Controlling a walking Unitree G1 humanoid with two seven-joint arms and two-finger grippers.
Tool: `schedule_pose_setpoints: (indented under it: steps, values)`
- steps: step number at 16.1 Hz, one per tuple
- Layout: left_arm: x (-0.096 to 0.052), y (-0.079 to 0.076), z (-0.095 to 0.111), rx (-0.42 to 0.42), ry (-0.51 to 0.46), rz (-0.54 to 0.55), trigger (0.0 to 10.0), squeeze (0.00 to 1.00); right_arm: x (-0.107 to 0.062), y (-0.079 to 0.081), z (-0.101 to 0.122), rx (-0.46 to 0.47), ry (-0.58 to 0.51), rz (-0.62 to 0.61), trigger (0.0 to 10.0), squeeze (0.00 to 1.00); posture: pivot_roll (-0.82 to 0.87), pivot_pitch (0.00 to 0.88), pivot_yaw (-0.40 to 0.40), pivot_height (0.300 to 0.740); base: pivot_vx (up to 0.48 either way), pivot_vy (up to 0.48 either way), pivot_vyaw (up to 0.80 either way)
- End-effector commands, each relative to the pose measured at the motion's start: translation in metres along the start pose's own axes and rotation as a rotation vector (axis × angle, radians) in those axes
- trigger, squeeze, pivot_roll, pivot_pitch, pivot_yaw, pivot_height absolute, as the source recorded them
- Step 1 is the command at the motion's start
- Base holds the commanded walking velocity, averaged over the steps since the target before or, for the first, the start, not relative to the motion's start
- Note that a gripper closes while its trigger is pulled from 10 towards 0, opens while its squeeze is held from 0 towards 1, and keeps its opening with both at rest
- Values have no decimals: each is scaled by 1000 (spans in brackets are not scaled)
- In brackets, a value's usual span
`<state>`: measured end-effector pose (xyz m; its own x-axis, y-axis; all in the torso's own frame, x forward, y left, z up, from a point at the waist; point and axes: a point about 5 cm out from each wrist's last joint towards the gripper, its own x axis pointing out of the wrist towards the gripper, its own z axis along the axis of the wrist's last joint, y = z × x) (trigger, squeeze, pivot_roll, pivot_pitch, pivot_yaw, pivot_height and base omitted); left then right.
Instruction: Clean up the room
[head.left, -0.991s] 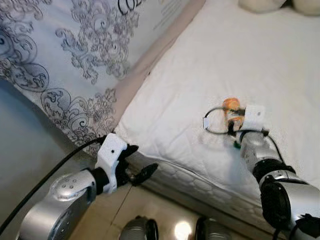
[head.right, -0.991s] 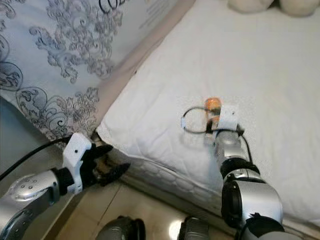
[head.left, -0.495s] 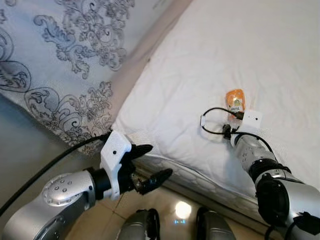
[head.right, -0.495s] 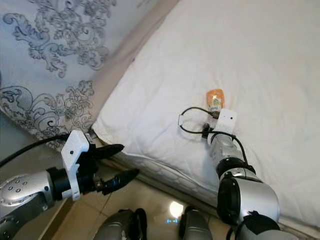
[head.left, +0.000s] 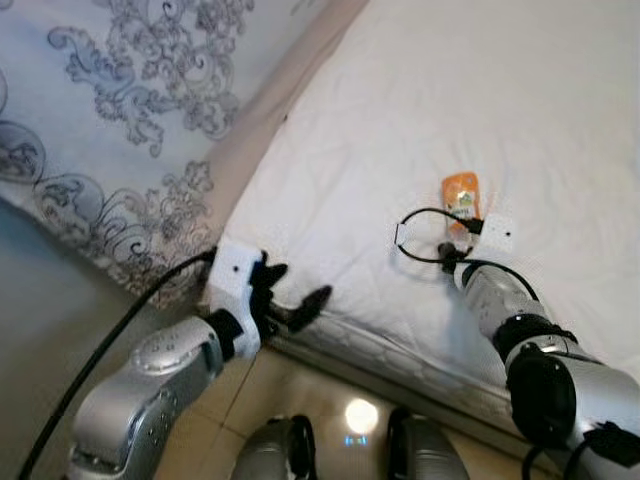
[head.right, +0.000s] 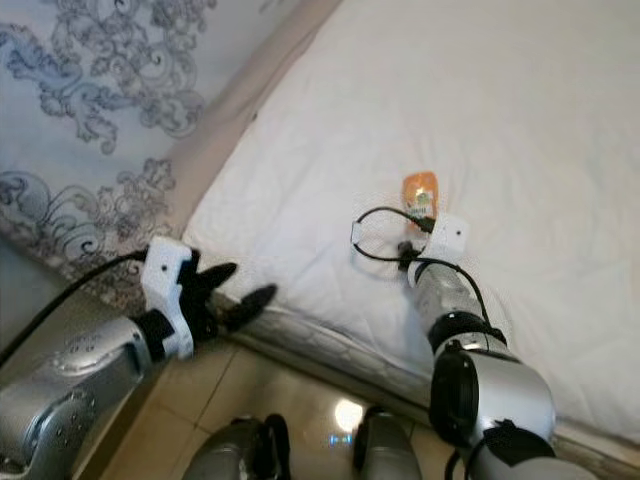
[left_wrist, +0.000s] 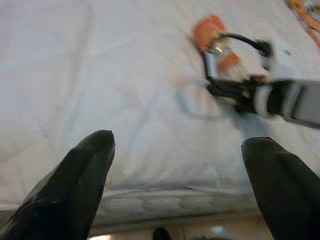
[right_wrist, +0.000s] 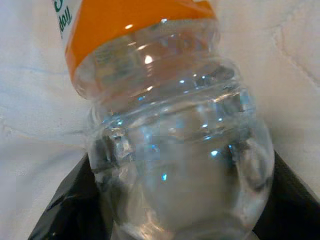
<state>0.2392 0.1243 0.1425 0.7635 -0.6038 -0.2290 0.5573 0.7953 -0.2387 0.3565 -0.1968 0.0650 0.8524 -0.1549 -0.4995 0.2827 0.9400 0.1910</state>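
- On a white bed (head.left: 560, 110), the right claw (head.left: 458, 238) is clamped on a clear plastic bottle (right_wrist: 175, 150) with an orange label; the right wrist view shows the ribbed body wedged between the two black fingers (right_wrist: 65, 220).
- The bottle (head.left: 460, 196) lies on its side on the mattress, well in from the edge, with the silver right arm reaching across the bed's border to it.
- The left claw (head.left: 290, 300) hovers just off the corner of the mattress, its fingers spread apart and holding nothing; a patterned grey-and-white quilt (head.left: 120, 120) hangs beside it.
- The step in hand appears to be lifting the bottle off the bed. Doing it well likely means keeping a firm squeeze on the slick ribbed plastic, raising it straight up clear of the sheet, and keeping the looped black cable (head.left: 420, 240) at the wrist from snagging.
- The bottle looks clear inside; whether it holds water cannot be told. No bin or basket is in sight.
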Motion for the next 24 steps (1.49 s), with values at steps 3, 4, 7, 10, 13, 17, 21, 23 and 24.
schedule_pose_setpoints:
  steps: [3, 4, 7, 10, 13, 17, 21, 23, 24]
  values:
    - [18, 12, 0, 19, -47, 76, 10000, 0, -1, 4, -11, -18, 27, 22, 0, 0, 54, 133, 104, 732, 0, 0, 0]
    - [21, 13, 1, 40, -53, 92, 10000, 0, 0, 4, -5, -40, -6, 21, 0, 0, 52, 122, 103, 732, 0, 0, 0]
    - [40, 25, 2, 51, -119, 157, 10000, 0, -4, 15, 45, -186, -289, 38, 0, 0, -1, 0, 94, 732, 0, 0, 0]
    - [42, 42, 0, 69, -179, 274, 10000, 0, -19, -7, 64, -190, -561, -44, 0, 0, -53, 0, 71, 732, 0, 0, 0]
    - [40, 48, 2, 101, -263, 310, 10000, 0, -44, -23, 41, -329, -704, -148, 0, 0, -90, 0, 58, 732, 0, 0, 0]
    - [50, 43, 7, 32, -378, 316, 10000, 0, -73, -25, -38, -431, -556, -93, 10000, 0, -161, 0, 71, 732, 157, -261, 0]
    - [49, 38, -4, 39, -393, 297, 10000, 0, -81, -23, -12, -343, -626, -113, 10000, 0, -159, 0, 73, 732, 305, -368, 0]
    - [43, 43, -13, 20, -398, 330, 10000, 0, -89, -28, -23, -310, -598, -97, 10000, 0, -156, 0, 72, 732, 300, -371, 0]
    - [45, 43, -15, 9, -398, 331, 10000, 0, -88, -24, -24, -297, -591, -72, 10000, 0, -160, 0, 72, 732, 296, -375, 0]
